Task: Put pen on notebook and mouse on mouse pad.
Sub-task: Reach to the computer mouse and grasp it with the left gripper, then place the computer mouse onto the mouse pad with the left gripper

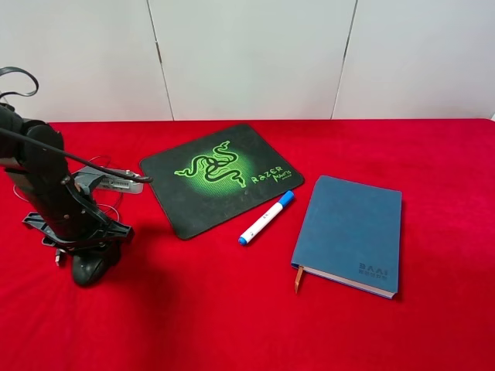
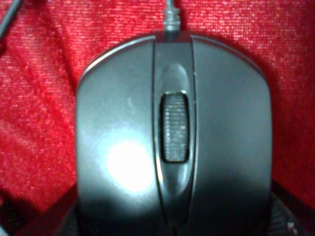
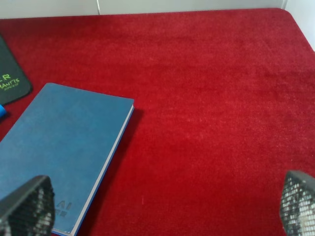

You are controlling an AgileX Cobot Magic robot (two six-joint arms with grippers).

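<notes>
Clamping the mouse by its flanks, the left end effector is clenched on it. A side hold like this looks meant for lifting the mouse rather than dragging it over the red tabletop. The mouse sits directly beneath this end effector, seemingly not yet raised, and its cable trails away from the nose. The left arm is folded steeply, its forearm dropping almost straight down and its wrist aimed at the tabletop. The mouse pad lies ahead of this end effector and to its right, apart from it. The pen lies further right on the cloth, short of the notebook. The right end effector hangs released, fingertips spread wide, to the right of the notebook, probably waiting for the pen.
</notes>
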